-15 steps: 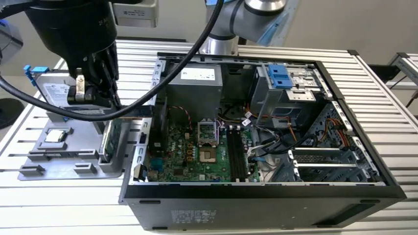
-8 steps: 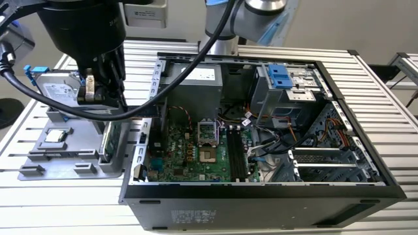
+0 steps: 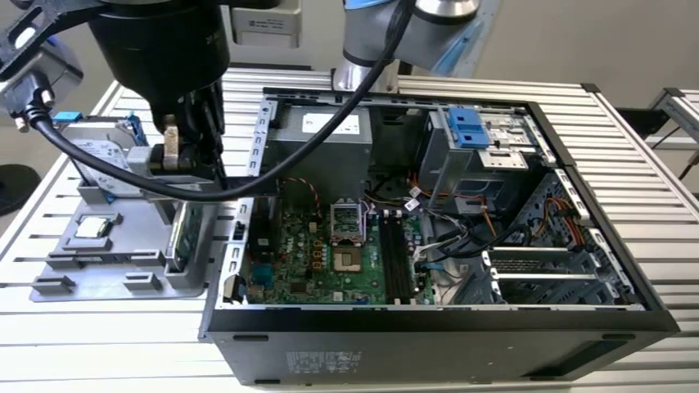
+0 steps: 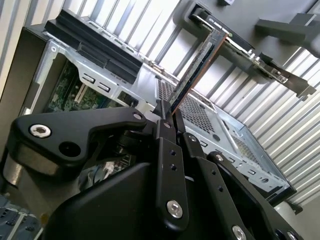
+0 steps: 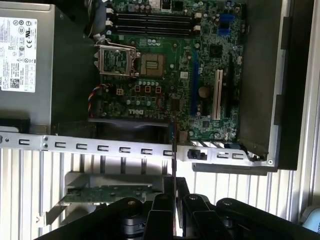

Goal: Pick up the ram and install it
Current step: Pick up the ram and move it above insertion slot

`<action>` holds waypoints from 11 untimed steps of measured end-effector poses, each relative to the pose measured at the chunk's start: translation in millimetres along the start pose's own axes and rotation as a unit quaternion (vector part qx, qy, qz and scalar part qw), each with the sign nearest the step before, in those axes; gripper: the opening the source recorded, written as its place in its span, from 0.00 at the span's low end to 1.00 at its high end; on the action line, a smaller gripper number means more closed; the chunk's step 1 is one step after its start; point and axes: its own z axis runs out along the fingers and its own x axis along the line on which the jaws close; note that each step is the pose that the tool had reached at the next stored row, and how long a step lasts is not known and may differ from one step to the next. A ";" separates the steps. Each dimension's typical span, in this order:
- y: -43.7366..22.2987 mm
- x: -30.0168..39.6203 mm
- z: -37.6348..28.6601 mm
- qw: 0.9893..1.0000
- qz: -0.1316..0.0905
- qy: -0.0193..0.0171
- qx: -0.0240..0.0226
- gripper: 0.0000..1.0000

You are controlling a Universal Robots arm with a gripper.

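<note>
The gripper (image 4: 169, 111) is clamped around the middle of the ram (image 4: 196, 70), and the stick pokes out on both sides of the jaws. Second wrist view gives you its flat side: slim blue-green board, row of dark chips. In the first wrist view the ram (image 5: 173, 145) is edge-on, just a thin dark bar. The motherboard (image 5: 165, 75) and its long black slots (image 5: 150, 20) sit out beyond the tip, with a green card (image 5: 107, 194) beside the jaws. Exterior view adds the open computer case (image 3: 437, 344), on the exterior view's right of the jaws. There's a white label (image 5: 17, 47) on the power supply (image 5: 55, 85), full of small print.
</note>
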 end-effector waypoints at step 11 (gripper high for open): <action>17.0 -0.6 0.3 1.000 0.000 0.000 0.001 0.00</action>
